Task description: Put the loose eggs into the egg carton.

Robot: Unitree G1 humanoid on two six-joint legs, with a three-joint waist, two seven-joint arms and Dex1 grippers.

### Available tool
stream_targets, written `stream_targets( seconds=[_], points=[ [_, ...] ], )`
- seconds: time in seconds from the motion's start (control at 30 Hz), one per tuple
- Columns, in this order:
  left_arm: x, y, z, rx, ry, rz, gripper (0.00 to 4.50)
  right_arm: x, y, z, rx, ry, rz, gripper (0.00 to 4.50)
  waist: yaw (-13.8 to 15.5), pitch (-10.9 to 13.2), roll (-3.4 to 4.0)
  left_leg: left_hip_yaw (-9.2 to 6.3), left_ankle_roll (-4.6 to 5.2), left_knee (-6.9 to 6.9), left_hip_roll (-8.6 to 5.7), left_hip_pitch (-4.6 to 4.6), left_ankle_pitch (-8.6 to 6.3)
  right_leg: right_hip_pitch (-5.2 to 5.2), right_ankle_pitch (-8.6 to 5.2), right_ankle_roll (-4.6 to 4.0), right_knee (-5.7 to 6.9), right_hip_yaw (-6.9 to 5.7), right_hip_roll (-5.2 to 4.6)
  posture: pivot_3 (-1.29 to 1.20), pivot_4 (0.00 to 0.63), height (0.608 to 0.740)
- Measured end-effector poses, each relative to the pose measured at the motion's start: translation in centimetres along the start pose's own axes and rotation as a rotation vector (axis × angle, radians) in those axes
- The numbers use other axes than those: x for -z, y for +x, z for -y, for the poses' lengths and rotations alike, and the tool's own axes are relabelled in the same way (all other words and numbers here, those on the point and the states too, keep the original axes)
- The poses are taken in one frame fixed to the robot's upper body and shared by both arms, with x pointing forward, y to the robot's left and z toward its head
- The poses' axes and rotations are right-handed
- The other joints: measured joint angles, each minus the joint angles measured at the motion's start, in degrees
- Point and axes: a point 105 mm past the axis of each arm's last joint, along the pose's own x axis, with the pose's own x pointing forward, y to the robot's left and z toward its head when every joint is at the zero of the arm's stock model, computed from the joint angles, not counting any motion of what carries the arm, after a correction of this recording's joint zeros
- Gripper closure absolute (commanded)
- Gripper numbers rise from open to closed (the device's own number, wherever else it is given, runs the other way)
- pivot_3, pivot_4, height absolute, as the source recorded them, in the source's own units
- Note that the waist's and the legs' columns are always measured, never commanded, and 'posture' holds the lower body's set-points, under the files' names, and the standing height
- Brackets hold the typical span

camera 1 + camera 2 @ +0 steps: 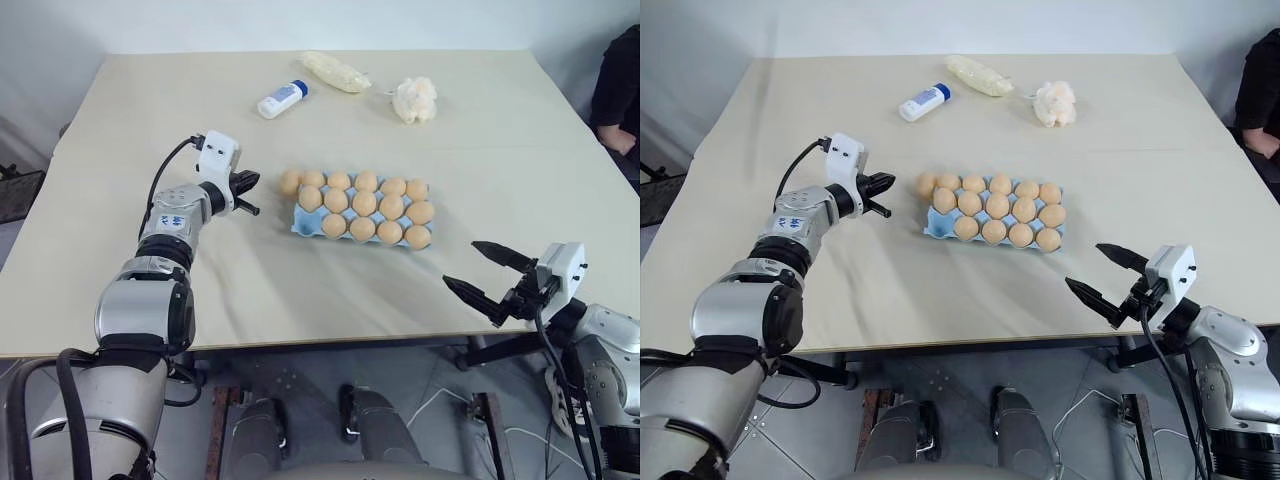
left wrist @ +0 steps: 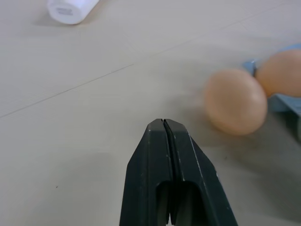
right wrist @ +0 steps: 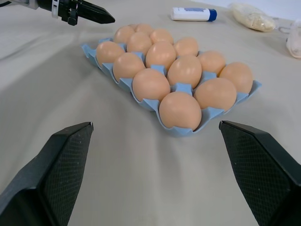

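The light blue egg carton (image 1: 303,222) sat near the middle of the table (image 1: 120,110), all its cups but the near left one filled with tan eggs. One loose egg (image 1: 290,181) lay on the tabletop, touching the carton's far left corner. The left gripper (image 1: 247,194) hovered just to the left of that egg, its two black fingers pressed together and holding nothing. The right gripper (image 1: 488,273) hung near the table's front edge, well apart from the carton, with its fingers spread wide and empty. A white bottle (image 1: 281,99), a bag (image 1: 335,71) and a cream wad (image 1: 415,100) lay at the far side.
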Motion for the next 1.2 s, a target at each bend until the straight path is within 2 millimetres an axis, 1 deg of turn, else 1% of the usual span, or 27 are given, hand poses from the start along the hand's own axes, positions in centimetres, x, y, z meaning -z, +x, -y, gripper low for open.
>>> stream_targets(
  seconds=[0.07,0.13,0.27,0.43,0.5,0.6,0.73,0.8,0.97,1.2],
  points=[
    [-0.1,-0.2,0.2,0.041,0.042,-0.011,4.11,0.2,-0.1,0.1,0.003,0.005,-0.003,0.0,-0.02,0.0,0.0,0.07,0.0,0.0,0.0,0.01,0.0,0.0,0.0,0.0,0.01,0.0,0.01,0.0,0.15,0.74],
    [0.0,-0.5,0.1,0.063,0.072,-0.029,3.64,0.2,-0.1,0.1,0.004,0.006,-0.003,0.0,0.0,0.0,0.0,0.12,-0.02,0.01,0.0,0.01,0.01,0.0,-0.01,-0.01,0.03,0.0,0.01,0.0,0.15,0.74],
    [-0.4,-0.8,-0.4,0.051,0.08,-0.016,2.31,0.4,-0.2,0.2,0.006,0.011,-0.006,0.0,0.06,0.0,0.0,0.1,-0.03,0.03,-0.01,0.01,0.0,0.0,0.0,-0.01,0.05,0.01,-0.04,0.0,0.15,0.74],
    [-1.2,-0.8,-0.5,0.04,0.069,0.022,0.76,0.4,-0.2,0.2,0.002,0.009,-0.005,0.0,0.05,0.0,0.0,0.09,0.01,0.03,-0.02,0.0,0.02,0.0,0.0,0.0,0.06,0.01,-0.05,0.0,0.15,0.74],
    [-1.6,-0.6,-0.4,0.036,0.055,0.044,0.07,0.4,-0.2,0.2,0.003,0.007,-0.003,0.0,0.08,0.0,0.0,0.09,0.01,0.04,-0.02,0.0,0.03,0.0,0.0,0.0,0.07,0.0,-0.05,0.0,0.15,0.74],
    [-2.2,0.0,0.2,0.03,0.041,0.069,0.03,0.2,-0.1,0.3,0.002,-0.001,0.004,0.0,0.1,0.0,0.0,0.09,0.01,0.08,-0.04,0.0,0.03,0.0,0.01,0.01,0.08,0.0,-0.06,0.0,0.15,0.74],
    [-3.2,1.1,1.6,0.052,0.029,0.103,0.03,0.1,-0.1,0.3,0.001,-0.005,0.007,0.0,0.11,0.0,0.0,0.09,0.02,0.09,-0.08,-0.01,0.03,0.01,0.02,0.03,0.08,0.01,-0.08,0.0,0.15,0.74],
    [-3.4,1.4,1.9,0.045,0.026,0.11,0.03,0.2,-0.1,0.2,0.002,-0.004,0.006,0.0,0.01,0.0,0.0,0.08,0.02,0.08,-0.08,0.0,0.03,0.01,0.02,0.04,0.07,0.03,-0.08,0.0,0.15,0.74],
    [-2.5,2.1,2.4,0.011,-0.002,0.087,0.03,0.6,-0.4,0.0,0.009,0.007,-0.007,0.0,0.0,0.01,-0.02,-0.02,0.03,0.08,-0.08,0.02,0.04,0.01,0.02,0.04,0.1,0.03,-0.06,0.0,0.15,0.74],
    [-1.9,2.5,2.7,-0.015,-0.014,0.071,0.03,0.8,-0.7,-0.5,0.018,0.007,-0.019,0.0,0.06,0.02,-0.03,-0.03,0.03,0.09,-0.11,0.02,0.04,0.02,0.04,0.08,0.09,0.04,-0.09,0.0,0.15,0.74]
  ],
)
